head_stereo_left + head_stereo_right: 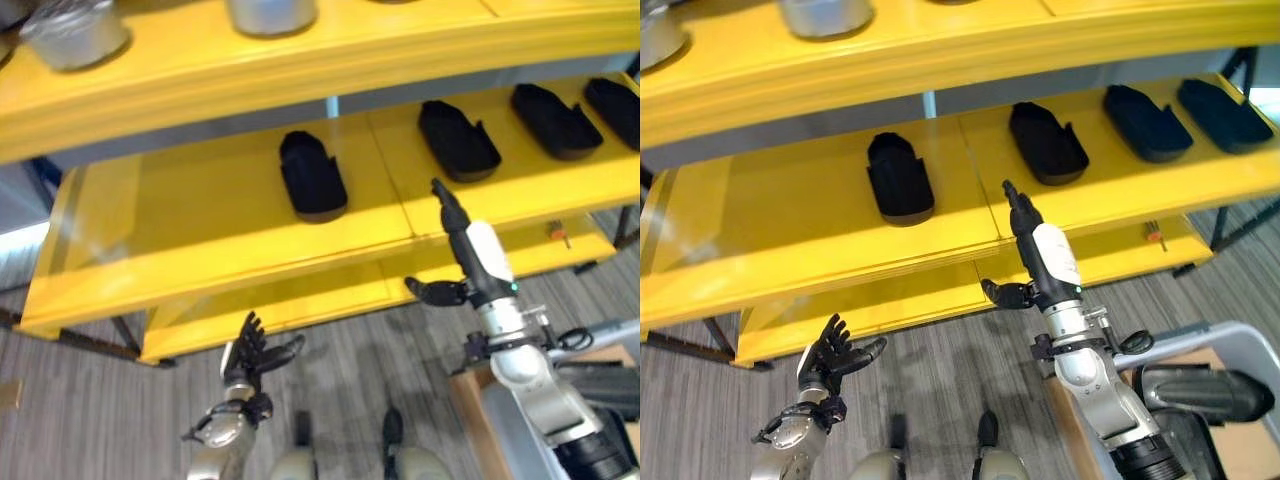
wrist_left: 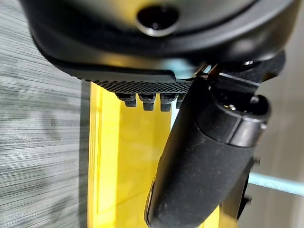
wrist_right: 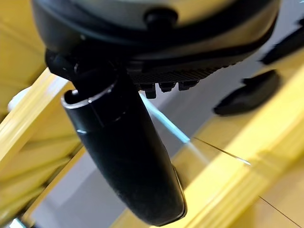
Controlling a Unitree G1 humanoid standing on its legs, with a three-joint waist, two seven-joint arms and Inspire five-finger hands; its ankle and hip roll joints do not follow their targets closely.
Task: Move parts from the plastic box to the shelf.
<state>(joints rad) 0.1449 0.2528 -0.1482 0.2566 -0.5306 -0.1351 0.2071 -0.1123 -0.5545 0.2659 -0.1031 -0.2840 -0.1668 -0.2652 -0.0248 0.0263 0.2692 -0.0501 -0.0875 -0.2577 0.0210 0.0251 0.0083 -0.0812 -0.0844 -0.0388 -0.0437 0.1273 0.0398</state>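
Middle shelf: four black parts lie along its back half, with bare gaps between them and a wide bare stretch at the left. The top shelf overhangs, limiting headroom.

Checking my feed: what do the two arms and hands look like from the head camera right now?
Both arms are silver-grey with rounded metal joints. The right hand is dark, with a white casing along its back and black fingers. The left hand is also dark with a white casing along its back, on a silver-grey wrist. Up close, each hand's palm edge is ribbed black rubber and the thumb is smooth black.
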